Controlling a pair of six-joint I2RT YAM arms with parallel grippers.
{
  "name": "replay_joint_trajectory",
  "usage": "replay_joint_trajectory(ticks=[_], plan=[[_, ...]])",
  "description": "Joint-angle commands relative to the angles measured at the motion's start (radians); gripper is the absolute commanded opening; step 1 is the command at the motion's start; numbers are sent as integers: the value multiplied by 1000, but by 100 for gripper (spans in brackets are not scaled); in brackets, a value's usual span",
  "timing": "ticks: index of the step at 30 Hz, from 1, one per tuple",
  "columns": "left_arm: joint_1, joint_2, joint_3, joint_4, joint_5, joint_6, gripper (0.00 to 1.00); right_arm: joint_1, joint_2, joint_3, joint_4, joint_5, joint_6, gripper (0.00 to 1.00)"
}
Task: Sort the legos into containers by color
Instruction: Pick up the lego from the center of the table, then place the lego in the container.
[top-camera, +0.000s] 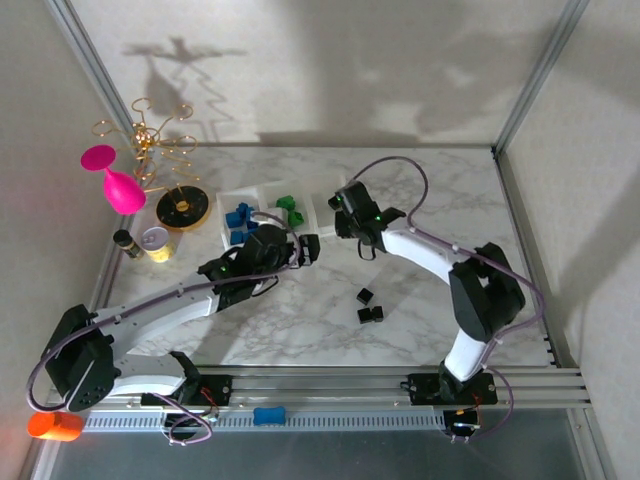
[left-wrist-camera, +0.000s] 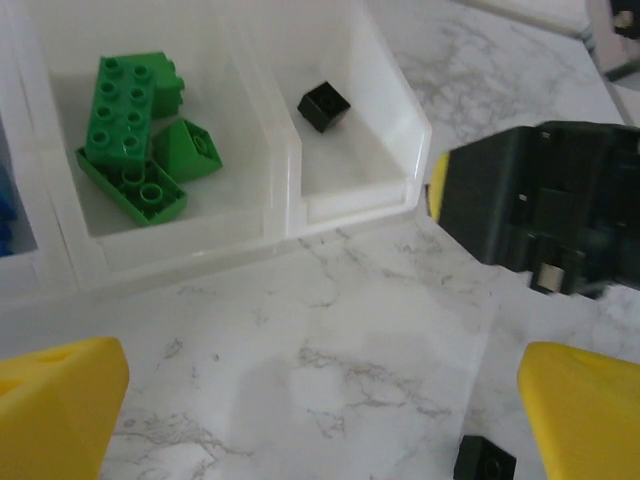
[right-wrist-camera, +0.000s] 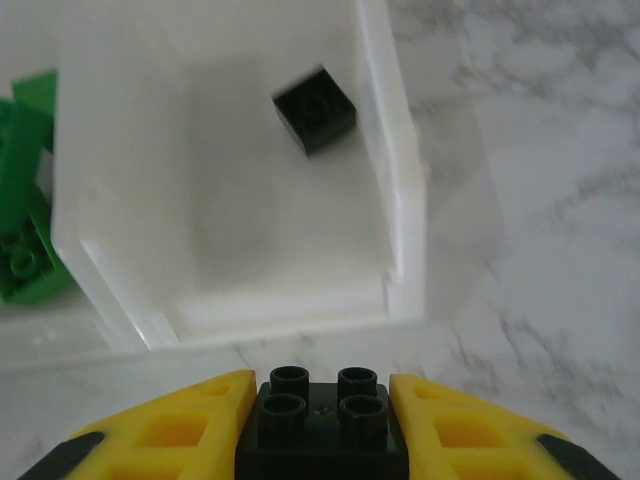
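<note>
Marble table's (left-wrist-camera: 330, 380) tray (left-wrist-camera: 287, 175): blue bricks (top-camera: 240, 213), green bricks (left-wrist-camera: 130, 115), black cube (left-wrist-camera: 324, 105); right fingers (right-wrist-camera: 180, 425) clamp black brick (right-wrist-camera: 322, 418), left fingers (left-wrist-camera: 60, 400) spread.

White marble tabletop (top-camera: 430, 190), pale walls (top-camera: 330, 70) w/ shadows (top-camera: 180, 60), alu corner posts (top-camera: 535, 75); grey strip (top-camera: 350, 460), poss. floor.

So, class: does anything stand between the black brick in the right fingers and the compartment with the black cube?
Only that compartment's low near wall lies ahead of the brick. Inside, the cube sits toward the back, leaving bare floor in front.
</note>
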Motion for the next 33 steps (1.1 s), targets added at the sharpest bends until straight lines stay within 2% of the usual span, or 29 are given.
replay_joint_trajectory(ticks=[1, 9, 18, 22, 26, 33], plan=[[45, -26, 30, -26, -8, 11, 100, -14, 85, 90, 20, 4, -49, 31], [124, -18, 48, -27, 15, 17, 100, -39, 249, 257, 67, -11, -98, 32], [174, -12, 28, -5, 38, -1, 100, -54, 386, 429, 35, 7, -148, 41], [174, -17, 27, 6, 54, 8, 100, -54, 379, 438, 44, -12, -158, 48], [174, -22, 32, 14, 72, 13, 100, -54, 344, 431, 35, -38, -157, 49], [148, -44, 16, 21, 112, 26, 100, -50, 205, 304, 38, -111, -116, 51]])
